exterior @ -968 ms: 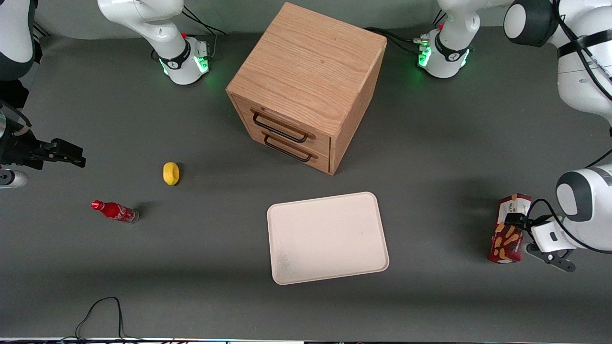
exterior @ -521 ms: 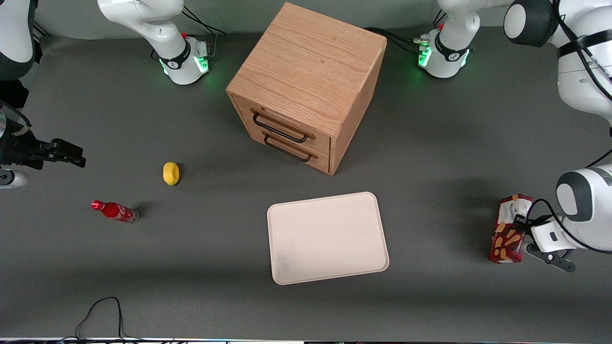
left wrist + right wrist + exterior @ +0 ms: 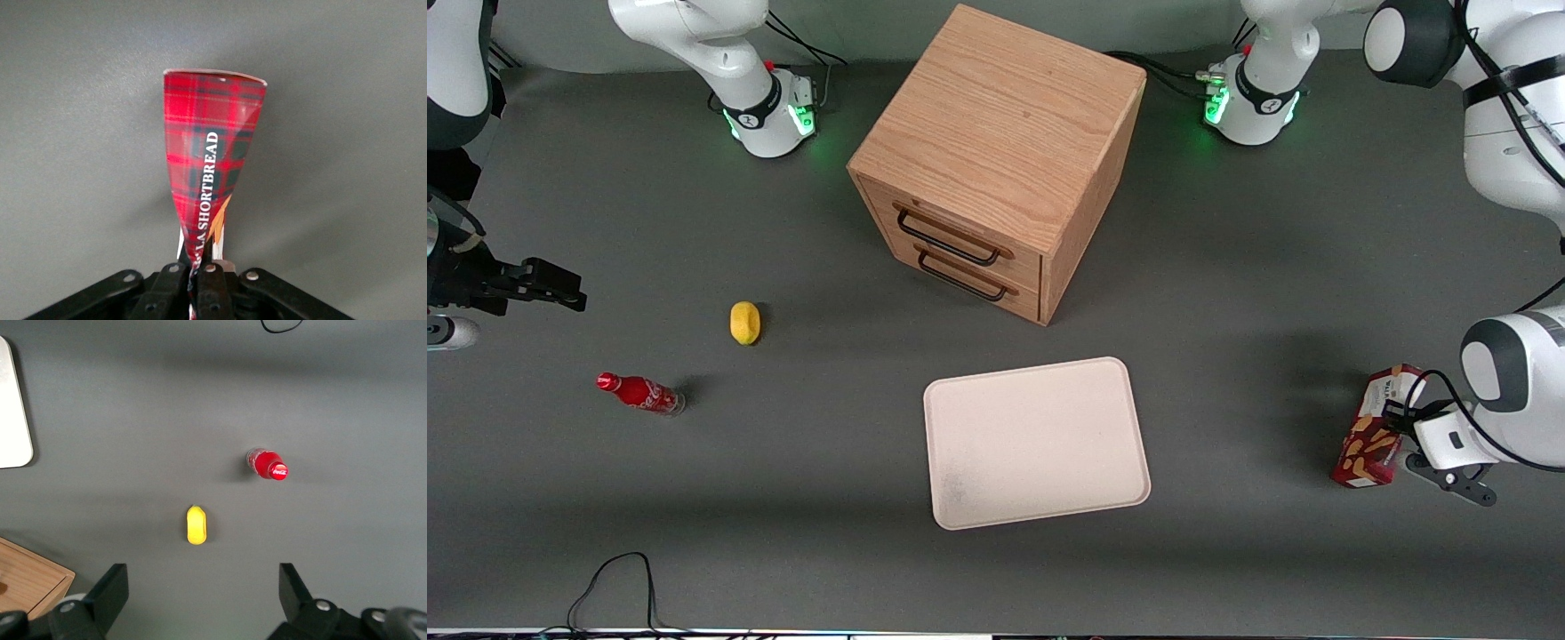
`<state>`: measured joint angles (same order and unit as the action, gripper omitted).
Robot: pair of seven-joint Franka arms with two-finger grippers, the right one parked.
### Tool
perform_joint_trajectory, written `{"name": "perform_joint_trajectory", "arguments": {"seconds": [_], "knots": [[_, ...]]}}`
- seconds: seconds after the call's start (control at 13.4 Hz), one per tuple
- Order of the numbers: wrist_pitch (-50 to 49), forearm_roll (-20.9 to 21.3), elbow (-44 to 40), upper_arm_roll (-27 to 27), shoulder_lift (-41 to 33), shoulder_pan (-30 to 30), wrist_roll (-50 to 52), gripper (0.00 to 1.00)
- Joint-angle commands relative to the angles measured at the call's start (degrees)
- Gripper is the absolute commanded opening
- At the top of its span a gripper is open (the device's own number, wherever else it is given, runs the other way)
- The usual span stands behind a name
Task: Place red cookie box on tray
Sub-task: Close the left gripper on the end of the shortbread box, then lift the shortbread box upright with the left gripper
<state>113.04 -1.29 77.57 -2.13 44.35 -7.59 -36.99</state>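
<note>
The red cookie box [image 3: 1369, 431] is a slim tartan carton with biscuit pictures, at the working arm's end of the table. It leans over, its white end uppermost. My left gripper [image 3: 1402, 416] is shut on its upper part. In the left wrist view the fingers [image 3: 215, 283] pinch the carton's [image 3: 212, 147] thin edge, and the carton stretches away from them over the grey table. The cream-white tray [image 3: 1036, 442] lies flat near the table's middle, well apart from the box and with nothing on it.
A wooden two-drawer cabinet [image 3: 1000, 160] stands farther from the front camera than the tray. A yellow lemon-like thing [image 3: 744, 322] and a small red soda bottle [image 3: 640, 393] lie toward the parked arm's end. A black cable [image 3: 614, 578] loops at the near edge.
The box has tipped slightly further over, its top shifted toward the working arm as the gripper shut. The tray and the other things have not moved.
</note>
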Motion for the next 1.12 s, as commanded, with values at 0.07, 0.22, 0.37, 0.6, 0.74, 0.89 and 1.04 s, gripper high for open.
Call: {"name": "perform_joint_trajectory", "arguments": {"seconds": [0.07,0.22,0.37,0.6,0.74,0.89,1.04], "knots": [[-7.01,0.32,0.83,-0.68,-4.87,1.79,3.74,0.00],[-12.11,1.03,0.92,-0.68,-9.00,1.79,4.82,0.00],[-17.83,1.03,0.66,-0.77,-13.48,1.97,6.30,0.00],[-25.21,1.21,0.22,-0.68,-19.99,1.97,7.19,0.00],[-30.57,2.08,-2.66,-0.42,-21.67,2.66,7.81,0.00],[-35.06,2.96,-6.36,-0.42,-21.59,3.63,8.34,0.00],[-36.48,3.05,-6.90,-0.33,-21.59,3.81,8.69,0.00]]}}
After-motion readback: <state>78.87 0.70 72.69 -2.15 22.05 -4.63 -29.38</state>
